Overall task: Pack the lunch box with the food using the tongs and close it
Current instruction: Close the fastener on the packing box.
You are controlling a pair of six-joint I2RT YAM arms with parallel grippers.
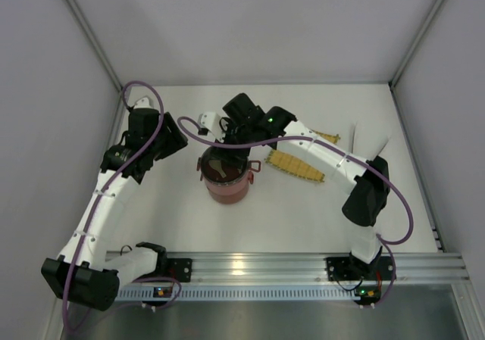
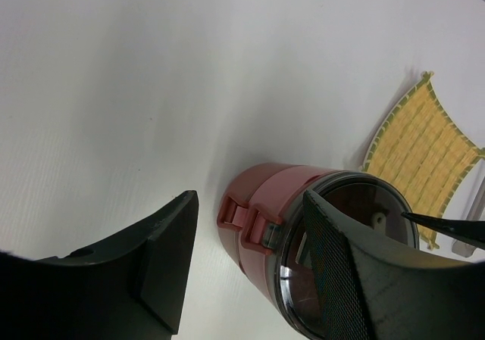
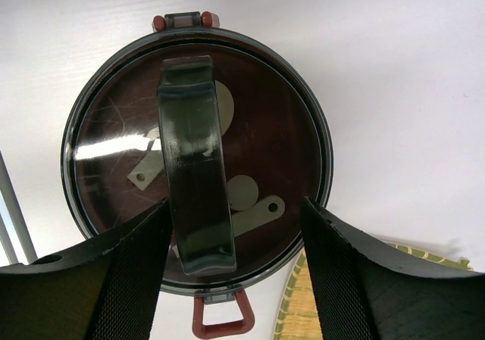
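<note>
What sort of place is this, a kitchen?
Probably a robot test booth, not a kitchen: a white table walled by plain grey panels, two robot arms bolted to a metal rail, and a red lunch box beside a yellow mat.

Round dark-red lunch box [image 2: 258,196] of smooth, faintly glossy plastic; its clear domed lid [image 3: 114,128] shiny, reflecting light. Yellow square mat [image 2: 420,147], coarse woven ribs. White tabletop [image 2: 151,90], smooth and matt.

The lunch box [image 1: 226,182] stood on the table [image 1: 167,219]. The mat [image 1: 297,166] lay just right of the lunch box, the tongs [image 1: 356,139] farther right, past the mat.
</note>
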